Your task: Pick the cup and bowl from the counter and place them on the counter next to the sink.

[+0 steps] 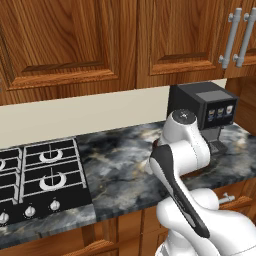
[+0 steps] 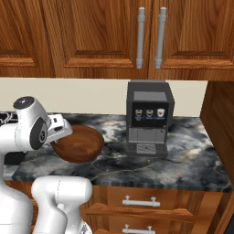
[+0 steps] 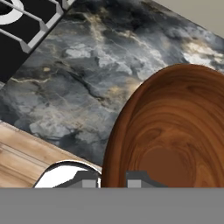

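Now the gripper [image 3: 113, 180] is clamped narrowly on the rim of the bowl [image 2: 77, 144], one finger inside the wall and one outside, as the hand view shows. From the right base view the reddish-brown bowl hangs tilted just above the dark marble surface [image 2: 183, 160], at the end of the white arm, its glossy inside turned toward the hand. Just beside it to the right stands a black coffee machine [image 2: 148, 116], upright on the surface, near but apart from the bowl. A wooden side panel [image 2: 221, 123] closes the surface at the far right. From the left base view, the gas stove [image 1: 40, 175] sits at the left with a bare stretch of marble between it and the arm. Wooden cabinets [image 2: 91, 36] hang above, and drawers with metal handles [image 2: 139, 201] sit below.
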### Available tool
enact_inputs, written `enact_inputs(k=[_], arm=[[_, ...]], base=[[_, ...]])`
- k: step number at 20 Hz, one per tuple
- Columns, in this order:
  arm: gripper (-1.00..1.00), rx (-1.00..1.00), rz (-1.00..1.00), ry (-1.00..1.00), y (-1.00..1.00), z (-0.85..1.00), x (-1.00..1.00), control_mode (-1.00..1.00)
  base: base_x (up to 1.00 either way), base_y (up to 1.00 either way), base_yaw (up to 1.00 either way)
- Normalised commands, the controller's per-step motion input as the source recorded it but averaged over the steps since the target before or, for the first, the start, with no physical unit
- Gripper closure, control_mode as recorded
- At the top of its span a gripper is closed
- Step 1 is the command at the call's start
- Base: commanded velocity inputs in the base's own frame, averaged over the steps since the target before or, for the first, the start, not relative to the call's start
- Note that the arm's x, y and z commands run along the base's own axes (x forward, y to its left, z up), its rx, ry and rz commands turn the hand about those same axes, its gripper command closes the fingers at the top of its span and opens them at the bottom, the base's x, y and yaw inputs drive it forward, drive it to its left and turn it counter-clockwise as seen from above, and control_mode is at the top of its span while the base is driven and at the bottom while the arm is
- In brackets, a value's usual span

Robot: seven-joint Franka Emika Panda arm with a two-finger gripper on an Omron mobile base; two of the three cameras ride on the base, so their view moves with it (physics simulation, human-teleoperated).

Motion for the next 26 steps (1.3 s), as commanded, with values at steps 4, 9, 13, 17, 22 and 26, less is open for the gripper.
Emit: enact_inputs(k=[4, 9, 13, 17, 22, 26], arm=[[1.0, -0.03, 0.0, -0.01, 0.0, 0.53, -0.34, -1.0], [1.0, -0.06, 0.0, 0.0, 0.0, 0.42, -0.39, -1.0], [1.0, -0.08, 0.0, 0.0, 0.0, 0.12, -0.33, -1.0], [1.0, 0.0, 0.0, 0.0, 0.04, 0.0, -0.07, -1.0], [1.0, 0.0, 0.0, 0.0, 0.0, 0.0, 0.0, -1.0], [1.0, 0.0, 0.0, 0.0, 0.0, 0.0, 0.0, -1.0]], base=[[0.0, 0.0, 0.0], [0.0, 0.0, 0.0], [0.0, 0.0, 0.0], [0.0, 0.0, 0.0], [0.0, 0.0, 0.0], [0.0, 0.0, 0.0]])
